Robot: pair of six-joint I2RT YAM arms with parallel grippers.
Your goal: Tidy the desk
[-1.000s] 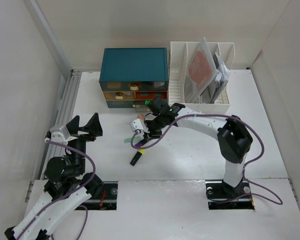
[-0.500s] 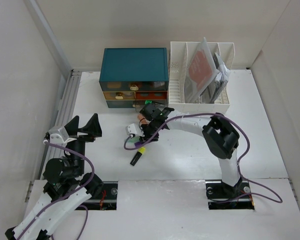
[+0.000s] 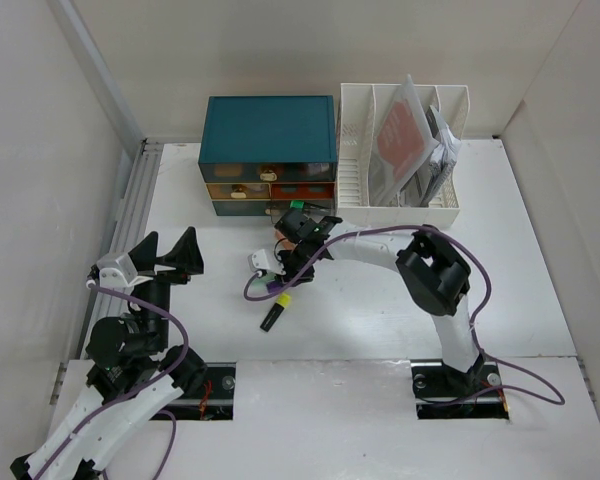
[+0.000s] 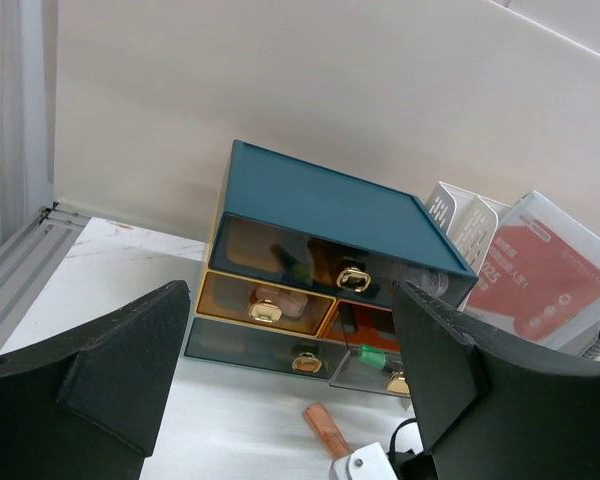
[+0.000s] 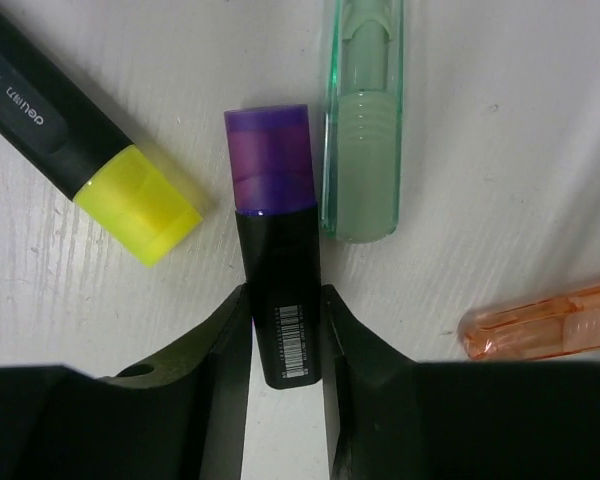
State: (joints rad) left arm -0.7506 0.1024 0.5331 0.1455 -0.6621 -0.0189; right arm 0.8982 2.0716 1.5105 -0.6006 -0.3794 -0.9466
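On the white desk (image 3: 380,300) lie a black highlighter with a purple cap (image 5: 276,260), a yellow-capped highlighter (image 5: 70,140), a pale green pen (image 5: 365,120) and an orange pen (image 5: 540,320). My right gripper (image 5: 283,340) is down on the desk in front of the drawer box, shut on the purple highlighter's black body, one finger pressed to each side. The yellow-capped highlighter (image 3: 273,315) lies just nearer than the right gripper (image 3: 280,283). My left gripper (image 3: 168,250) hovers at the left, open and holding nothing.
A teal drawer box (image 3: 268,130) stands at the back, its lower right drawer (image 4: 380,365) pulled out a little with a green item inside. A white file rack (image 3: 400,150) with papers stands to its right. The orange pen (image 4: 325,425) lies before the drawers.
The right gripper has moved left and down onto the pens, and its jaws have narrowed onto the purple highlighter. The left arm has not moved.
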